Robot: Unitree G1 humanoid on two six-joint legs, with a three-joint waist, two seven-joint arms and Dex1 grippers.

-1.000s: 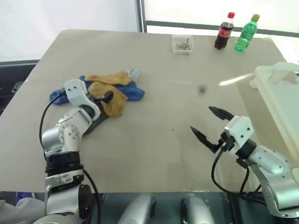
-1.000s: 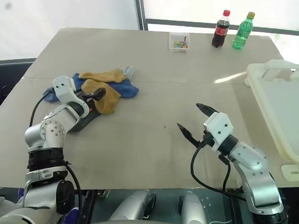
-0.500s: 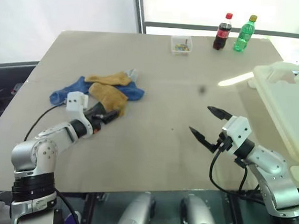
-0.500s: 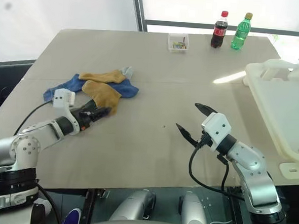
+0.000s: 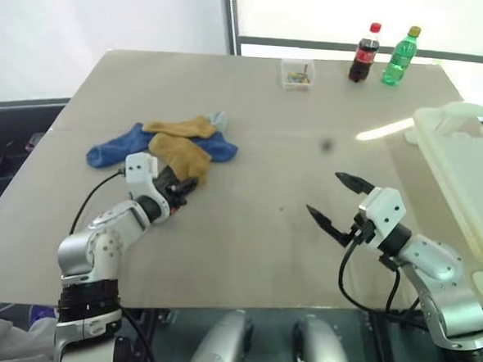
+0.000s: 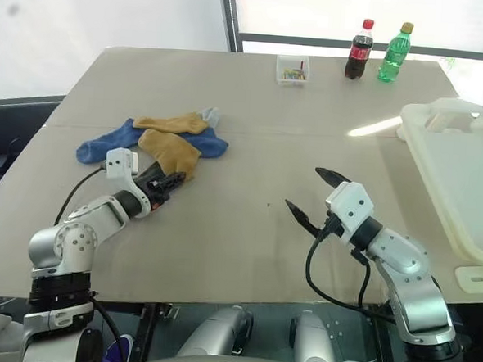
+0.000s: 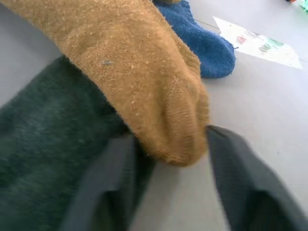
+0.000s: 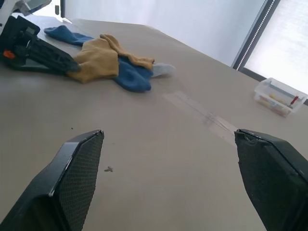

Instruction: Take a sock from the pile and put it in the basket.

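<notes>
The left gripper [image 7: 168, 187] sits at the near edge of the pile [image 5: 174, 144], its two black fingers set either side of the toe of a mustard-yellow sock [image 7: 144, 82], touching it; a dark green sock [image 7: 43, 139] lies beside and under that toe. The right gripper [image 5: 336, 198] hangs over bare table [image 5: 254, 247] with fingers spread wide, holding nothing. The basket [image 5: 463, 174] stands to its right. Far beyond it stand a red-capped cola bottle [image 5: 363, 52] and a green bottle [image 5: 398, 55]; their labels are unreadable.
</notes>
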